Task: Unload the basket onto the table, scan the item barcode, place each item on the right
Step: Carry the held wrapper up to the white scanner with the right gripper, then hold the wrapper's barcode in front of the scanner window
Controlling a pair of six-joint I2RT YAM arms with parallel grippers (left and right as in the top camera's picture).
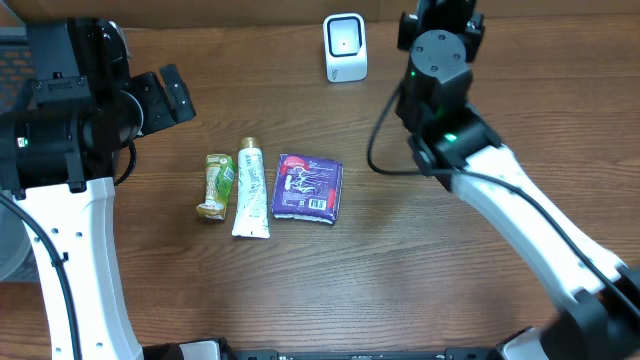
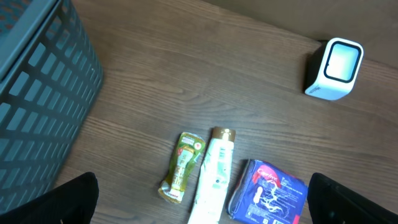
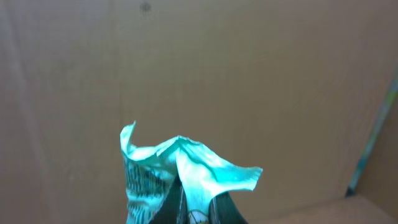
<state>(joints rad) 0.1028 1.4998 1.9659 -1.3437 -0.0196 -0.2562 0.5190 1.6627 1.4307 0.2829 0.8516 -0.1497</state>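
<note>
Teal and crumpled, the held packet (image 3: pixel 180 168) is seen in the right wrist view, pinched at its lower edge by the right gripper (image 3: pixel 194 202), whose dark fingers are closed tightly on it. Its upper edge is flared out in folds against a plain brown cardboard-like background. Fine dark print is seen on its lower left part, but it is too blurred to be read. In the overhead view this packet is out of frame, held beyond the top edge by the right arm, which is raised near the back edge of the wooden table (image 1: pixel 450 280), just to the right of the white scanner (image 1: pixel 345 47). The left gripper (image 1: pixel 160 98) is held fully open and empty above the left side of the table, and its dark fingers (image 2: pixel 71 202) are seen at the bottom corners of the left wrist view. Three further items are laid side by side near the middle of the table: a green pouch (image 1: pixel 216 186), a white tube (image 1: pixel 250 190) just beside it, and a purple packet (image 1: pixel 309 188) to the right. A blue slatted basket (image 2: pixel 37 93) is seen at the left edge of the left wrist view.
</note>
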